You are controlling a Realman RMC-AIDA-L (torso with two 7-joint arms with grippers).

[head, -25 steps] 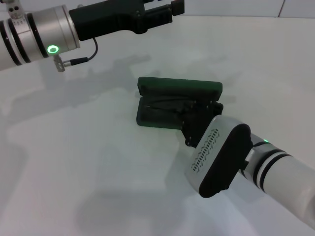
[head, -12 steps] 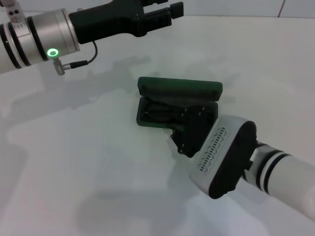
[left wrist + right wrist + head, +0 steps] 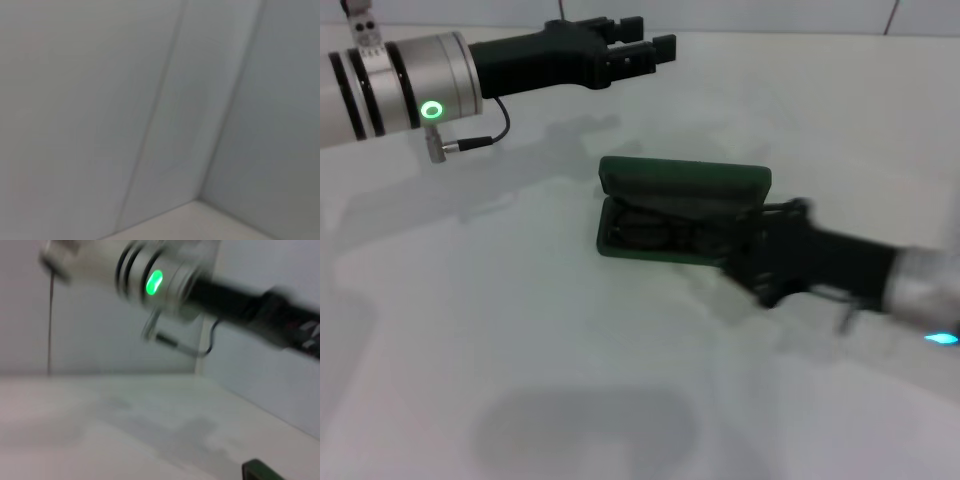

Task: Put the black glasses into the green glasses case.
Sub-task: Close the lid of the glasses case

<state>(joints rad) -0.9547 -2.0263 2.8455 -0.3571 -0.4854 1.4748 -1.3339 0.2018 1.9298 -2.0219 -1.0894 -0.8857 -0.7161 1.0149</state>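
Green glasses case (image 3: 682, 205) lies open on the white table (image 3: 520, 330), the black glasses (image 3: 655, 228) resting inside its lower tray.

Its lid stands upright along the far edge, with the dark frame lying across the lining below. The right gripper (image 3: 752, 245) is lifting away above the case's right end, blurred; whether its fingers are spread or closed, or hold anything, cannot be told. The left gripper (image 3: 645, 52) hangs well apart above the table's far left, its black fingers (image 3: 660, 43) slightly parted and holding nothing. From the right wrist, the left arm (image 3: 165, 280) shows its green light, with a corner of the case (image 3: 260, 471) below.
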